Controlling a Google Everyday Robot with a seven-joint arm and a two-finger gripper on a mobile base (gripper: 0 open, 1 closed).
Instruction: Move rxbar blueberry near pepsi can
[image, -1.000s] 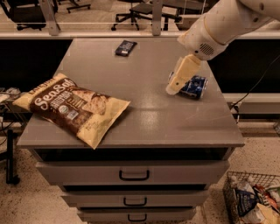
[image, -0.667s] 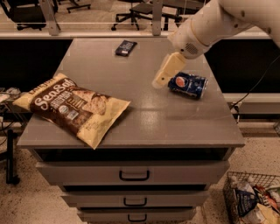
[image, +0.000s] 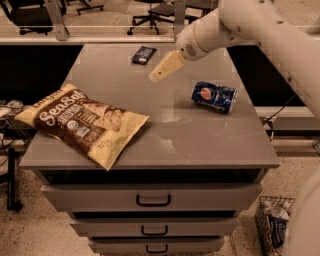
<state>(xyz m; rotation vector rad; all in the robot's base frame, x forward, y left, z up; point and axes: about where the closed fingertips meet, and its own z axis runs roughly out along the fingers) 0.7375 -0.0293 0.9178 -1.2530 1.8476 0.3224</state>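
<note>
Gray and flat, the cabinet top (image: 200, 140) fills the middle of the view, with three drawers (image: 152, 200) under its front edge. Office chairs (image: 150, 12) stand on the floor far behind it.

The pepsi can (image: 214, 96) lies on its side on the right part of the top. Its long side runs left to right and dips a little toward the front at the right end. The round logo is near its left end, and the right end shows a silver rim.

The rxbar blueberry (image: 144, 54) lies flat, well apart from the pepsi can, to the left of it and farther back, close to the back edge of the top. It is a small dark bar. Its long side runs from front to back and leans a bit to the right at the far end.

The gripper (image: 156, 76) hangs in the air to the left of the pepsi can and a little behind it, between the can and the bar. It points down and to the left. It holds nothing, and I cannot tell if it is spread or pressed together. The white arm (image: 260, 30) comes in from above the can, at the top right.

A big Sea Salt chip bag (image: 82, 122) lies far to the left of the pepsi can, with one corner over the front edge. A wire basket (image: 272, 225) sits on the floor below and to the right of the can.
</note>
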